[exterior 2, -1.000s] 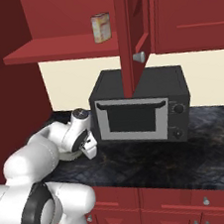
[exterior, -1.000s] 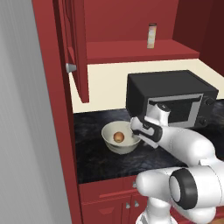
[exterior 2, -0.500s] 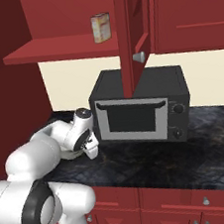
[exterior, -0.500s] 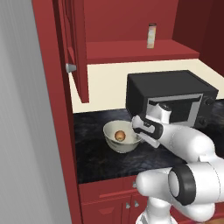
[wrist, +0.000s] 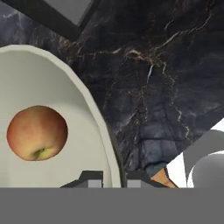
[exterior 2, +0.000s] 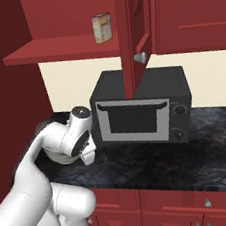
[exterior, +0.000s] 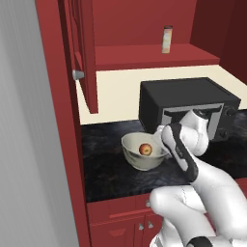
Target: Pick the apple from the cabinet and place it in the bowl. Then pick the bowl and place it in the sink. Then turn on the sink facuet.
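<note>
The light is even and soft, as in a rendered scene, with no strong glare. A weak shadow lies on the tabletop (exterior: 106, 169) under the bowl (exterior: 137, 155). Inside the bowl the apple (wrist: 37, 132) looks sharp. Edges look slightly jagged, without lens distortion.

This is a kitchen. A black microwave (exterior 2: 142, 106) sits in the middle of the picture on a dark stone surface (exterior 2: 192, 160). Red cupboards (exterior 2: 148, 213) with small knobs run along the bottom, and a red cabinet (exterior: 82, 53) hangs at the upper left.
</note>
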{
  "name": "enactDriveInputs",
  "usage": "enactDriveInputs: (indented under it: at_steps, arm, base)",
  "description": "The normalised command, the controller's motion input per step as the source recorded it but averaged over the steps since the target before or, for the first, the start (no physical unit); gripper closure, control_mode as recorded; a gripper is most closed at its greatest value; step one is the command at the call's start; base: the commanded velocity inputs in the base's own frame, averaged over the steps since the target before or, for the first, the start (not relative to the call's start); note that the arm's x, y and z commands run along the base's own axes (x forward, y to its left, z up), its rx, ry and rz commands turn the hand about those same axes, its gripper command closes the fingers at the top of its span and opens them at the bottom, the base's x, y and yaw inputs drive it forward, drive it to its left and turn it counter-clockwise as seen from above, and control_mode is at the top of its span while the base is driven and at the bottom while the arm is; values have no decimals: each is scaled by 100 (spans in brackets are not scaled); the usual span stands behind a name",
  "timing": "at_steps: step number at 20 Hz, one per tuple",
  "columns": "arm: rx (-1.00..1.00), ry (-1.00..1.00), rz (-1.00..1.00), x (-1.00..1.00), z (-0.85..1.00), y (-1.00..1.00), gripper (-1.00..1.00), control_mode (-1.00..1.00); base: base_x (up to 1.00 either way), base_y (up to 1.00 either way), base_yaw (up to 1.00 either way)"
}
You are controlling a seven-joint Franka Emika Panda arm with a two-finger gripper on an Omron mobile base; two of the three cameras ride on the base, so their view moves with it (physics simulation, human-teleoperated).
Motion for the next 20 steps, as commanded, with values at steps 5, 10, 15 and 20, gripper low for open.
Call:
enactDriveInputs:
  at_steps: [5, 10, 15, 20]
  arm:
    - [0, -17, -4, -92, 28, -9, 100, -100]
    - [0, -3, -15, -90, 89, -13, 100, -100]
    - [-3, 0, -13, -84, 100, -7, 100, -100]
    - [-8, -10, -6, -81, 98, 0, 100, -100]
  base:
    - [0, 0, 0]
    - [0, 0, 0]
    - [0, 0, 0]
    - [0, 0, 0]
